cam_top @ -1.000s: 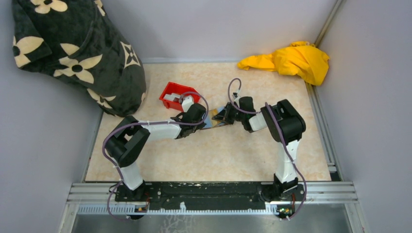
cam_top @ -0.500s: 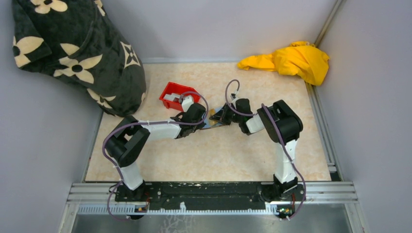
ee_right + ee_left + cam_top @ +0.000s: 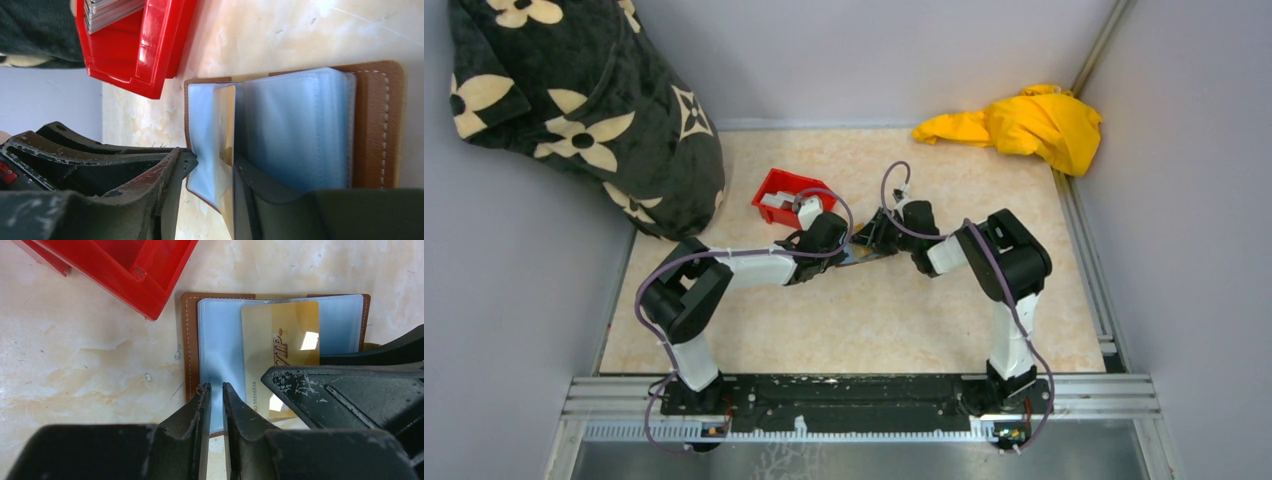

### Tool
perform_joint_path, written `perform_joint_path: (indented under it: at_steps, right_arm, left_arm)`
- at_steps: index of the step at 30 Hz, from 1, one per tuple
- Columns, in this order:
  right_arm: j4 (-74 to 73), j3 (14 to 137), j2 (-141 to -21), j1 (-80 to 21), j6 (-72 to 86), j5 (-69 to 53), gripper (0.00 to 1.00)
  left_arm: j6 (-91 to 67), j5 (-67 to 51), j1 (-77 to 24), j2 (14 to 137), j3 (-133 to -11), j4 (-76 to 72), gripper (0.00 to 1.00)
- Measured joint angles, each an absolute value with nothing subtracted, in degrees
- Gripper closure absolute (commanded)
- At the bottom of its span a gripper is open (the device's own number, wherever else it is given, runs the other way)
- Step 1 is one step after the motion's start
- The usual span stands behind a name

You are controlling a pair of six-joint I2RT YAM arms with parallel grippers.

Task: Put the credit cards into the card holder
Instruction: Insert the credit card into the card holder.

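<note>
Lying among limp, clear bluish sleeves, the glossy gold card (image 3: 280, 335) rests in the open holder (image 3: 189, 340), which is stitched brown leather and flat on the table (image 3: 75, 365) beside a red plastic bin (image 3: 125, 270). The left gripper (image 3: 216, 390) is slightly open over a sleeve at the holder's edge. The right gripper (image 3: 214, 161) stands with its fingers apart around the card. Being slick, the card could slide out, and an angled push could buckle the sleeve.

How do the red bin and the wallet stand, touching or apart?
Apart: left wrist view shows bare table between the red bin and the wallet.
</note>
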State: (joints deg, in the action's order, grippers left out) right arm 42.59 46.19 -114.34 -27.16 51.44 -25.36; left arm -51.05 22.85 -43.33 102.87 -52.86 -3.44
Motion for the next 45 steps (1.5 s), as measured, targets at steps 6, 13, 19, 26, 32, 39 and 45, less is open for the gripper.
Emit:
perform_joint_path:
  at_steps: [6,13,19,26,32,39,45]
  right_arm:
    - [35.53,48.34,-111.63,-28.16,46.48,-23.79,0.51]
    - [28.45,50.06,-109.51,-28.88,42.04,-21.08,0.51]
    - [23.44,50.7,-107.66,-29.1,39.42,-18.74,0.51]
    - [18.57,52.84,-107.31,-29.26,36.88,-17.98,0.51]
    - [13.08,55.55,-107.11,-29.36,33.67,-15.2,0.51]
    - [9.67,57.45,-107.35,-29.56,31.48,-14.44,0.52]
    - [9.69,58.17,-108.07,-29.8,31.35,-14.26,0.6]
  left_arm:
    - [-50.92,22.83,-43.35,102.96,-52.84,-3.64,0.78]
    - [-50.92,22.81,-43.33,102.98,-52.84,-3.81,0.78]
    - [-50.92,22.44,-43.18,103.61,-52.84,-5.54,0.78]
    - [-50.89,22.2,-43.05,103.61,-52.84,-5.58,0.78]
    - [-50.89,21.8,-42.96,103.88,-52.95,-6.13,0.78]
    - [-50.89,21.56,-42.96,104.31,-53.19,-6.74,0.79]
    - [-50.89,21.5,-42.94,104.31,-53.17,-6.83,0.79]
